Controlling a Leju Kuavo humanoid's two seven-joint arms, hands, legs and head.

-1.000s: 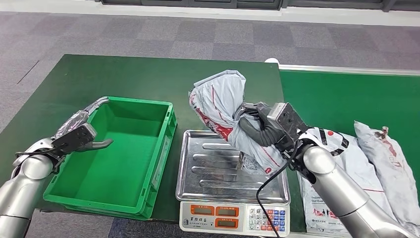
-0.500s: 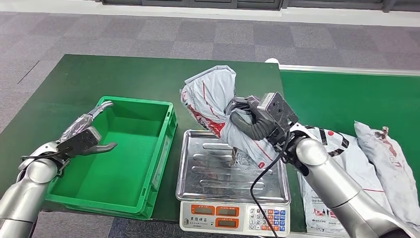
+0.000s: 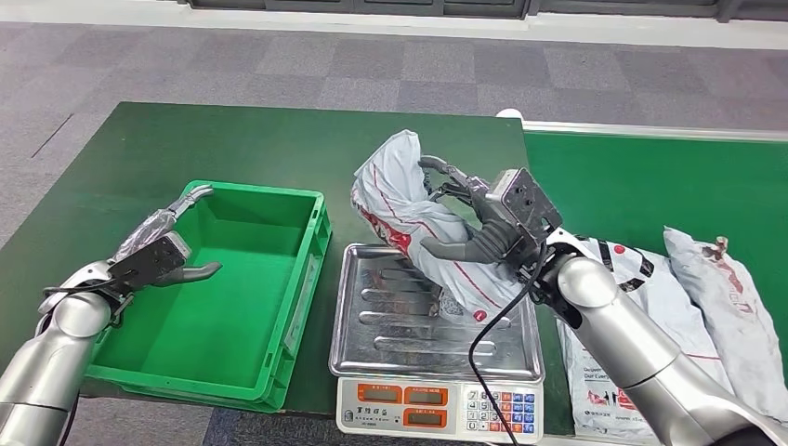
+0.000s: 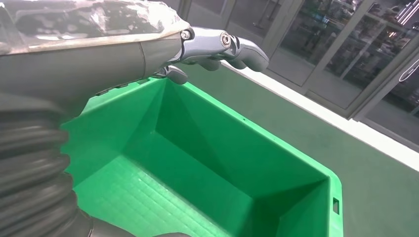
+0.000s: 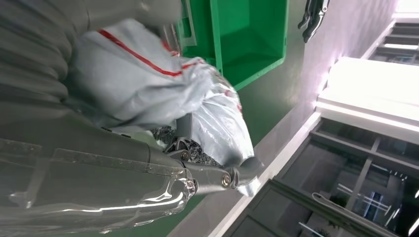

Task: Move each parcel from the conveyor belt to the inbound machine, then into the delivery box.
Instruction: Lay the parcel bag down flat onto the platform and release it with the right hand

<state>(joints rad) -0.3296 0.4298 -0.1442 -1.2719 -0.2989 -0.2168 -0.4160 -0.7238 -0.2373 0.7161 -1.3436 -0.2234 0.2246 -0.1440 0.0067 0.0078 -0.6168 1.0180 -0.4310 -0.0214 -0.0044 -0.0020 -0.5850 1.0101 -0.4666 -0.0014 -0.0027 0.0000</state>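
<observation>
Released above the scale tray — crumpled grey red-striped parcel, right hand loosening.

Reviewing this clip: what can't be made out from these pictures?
- Scale readouts: head view, too small to read.
- Whether the grey parcel rests on the steel tray: the head view from above doesn't show any gap under it.
- Labels on the two parcels on the belt: head view, cut by the edge, too small.
- Green box near corner: left wrist view, hidden by the left hand.

three grey parcels, one green box, one scale.
</observation>
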